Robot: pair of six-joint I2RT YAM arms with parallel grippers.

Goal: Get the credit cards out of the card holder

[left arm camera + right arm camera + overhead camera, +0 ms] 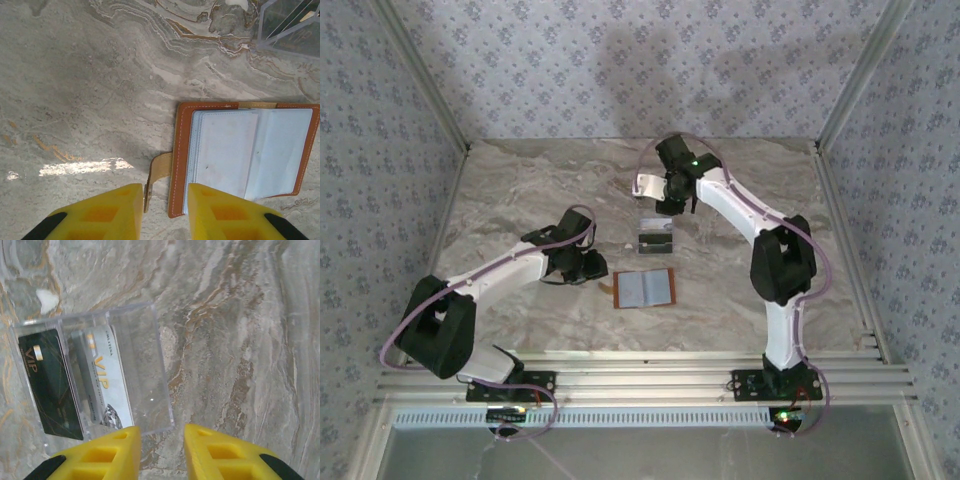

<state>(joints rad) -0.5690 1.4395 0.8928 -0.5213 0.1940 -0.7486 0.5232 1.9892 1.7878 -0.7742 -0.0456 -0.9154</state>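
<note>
The brown wallet [643, 288] lies open and flat on the table [520, 190]. From the top camera it is just beside the left pincer [592, 268], between 3 and 4 o'clock from it. From the left wrist camera the left pincer [165, 192] has its two yellow fingers apart and holds nothing. The wallet's little strap [161, 172] lies on the table in the gap in front of them. In that view the wallet [250, 155] sits at 2 o'clock from the pincer, and its long side runs from 9 to 3 o'clock. Its pale pockets look empty from here. A clear box [656, 236] sits at 12 o'clock from the wallet, and the right pincer [672, 205] hangs just past it. The right pincer [162, 430] is open too, with nothing in it. In its own view the clear box [145, 365] holds a dark card [50, 385] and a pale card [107, 377] at 10 o'clock, long sides running about 12 to 6. So the left arm is nearer the wallet and the right arm is nearer the cards. I think most of the job is still to do.
</note>
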